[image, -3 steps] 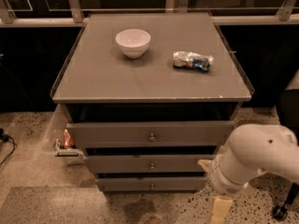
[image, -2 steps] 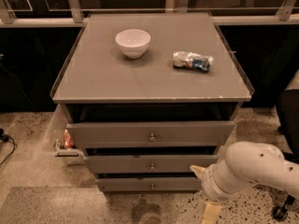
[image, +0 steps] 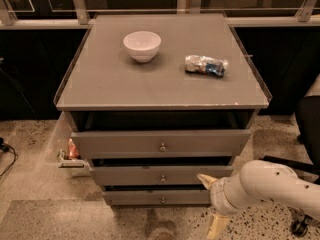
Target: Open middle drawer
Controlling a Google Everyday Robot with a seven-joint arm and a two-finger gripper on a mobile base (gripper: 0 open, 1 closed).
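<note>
The grey cabinet has three flat fronts stacked one above another. The middle drawer (image: 125, 175) is the mid-sized front, with a small round metal knob (image: 162, 178). It stands slightly out, below the wider top drawer (image: 120, 143) and above the narrow bottom drawer (image: 135, 197). My gripper (image: 210, 204) is low at the cabinet's right front, on a white rounded arm (image: 272, 186). It is open and empty. One cream fingertip (image: 205, 179) is at the right end of the middle drawer front, and the other points down toward the floor.
A white bowl (image: 142, 45) and a crumpled snack bag (image: 205, 65) sit on the cabinet top (image: 125, 89). A small box with a red item (image: 71, 154) stands at the cabinet's left side. A chair base (image: 300, 224) is at the right, and a cable (image: 6, 149) lies at the left.
My arm has moved left and lower toward the drawer fronts. The upper fingertip now reaches the right end of the middle drawer. The drawers have not moved.
</note>
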